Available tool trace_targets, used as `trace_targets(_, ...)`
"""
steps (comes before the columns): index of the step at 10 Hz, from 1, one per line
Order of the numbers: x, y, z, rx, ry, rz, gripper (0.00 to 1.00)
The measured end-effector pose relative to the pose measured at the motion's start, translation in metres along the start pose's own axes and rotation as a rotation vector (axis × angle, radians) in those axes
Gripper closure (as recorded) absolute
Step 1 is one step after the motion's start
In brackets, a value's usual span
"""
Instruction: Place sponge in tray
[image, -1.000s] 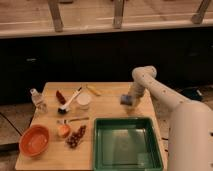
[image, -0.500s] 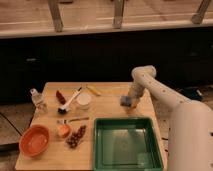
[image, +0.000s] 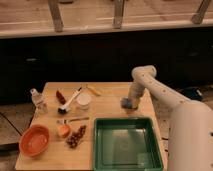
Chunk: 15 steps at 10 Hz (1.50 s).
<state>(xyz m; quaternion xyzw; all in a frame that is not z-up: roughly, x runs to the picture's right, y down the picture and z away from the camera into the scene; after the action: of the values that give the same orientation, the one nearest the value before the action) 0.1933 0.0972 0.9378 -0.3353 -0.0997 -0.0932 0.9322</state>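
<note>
The blue-grey sponge (image: 125, 104) lies on the wooden table near its right edge, just behind the tray's far right corner. My gripper (image: 129, 102) is lowered straight onto the sponge and covers part of it, with the white arm reaching in from the right. The dark-green tray (image: 128, 146) sits at the front right of the table with nothing in it.
On the left half of the table are an orange bowl (image: 34, 140), a white-handled dish brush (image: 70, 101), a white cup (image: 83, 101), a small bottle (image: 36, 98), a yellow item (image: 93, 90), an orange fruit (image: 63, 130) and grapes (image: 76, 137). A dark counter wall runs behind the table.
The gripper stays down at the sponge. Sponge, tray and the other things have not visibly moved.
</note>
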Motion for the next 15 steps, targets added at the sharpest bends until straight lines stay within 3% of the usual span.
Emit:
trace_targets(7, 0.001, 0.000, -0.003, 0.005, 0.007, -0.004, 0.90)
trace_targets(10, 0.001, 0.009, -0.030, -0.006, 0.027, -0.015, 0.90)
trace_targets(15, -0.004, 0.023, -0.041, -0.017, 0.054, -0.042, 0.97)
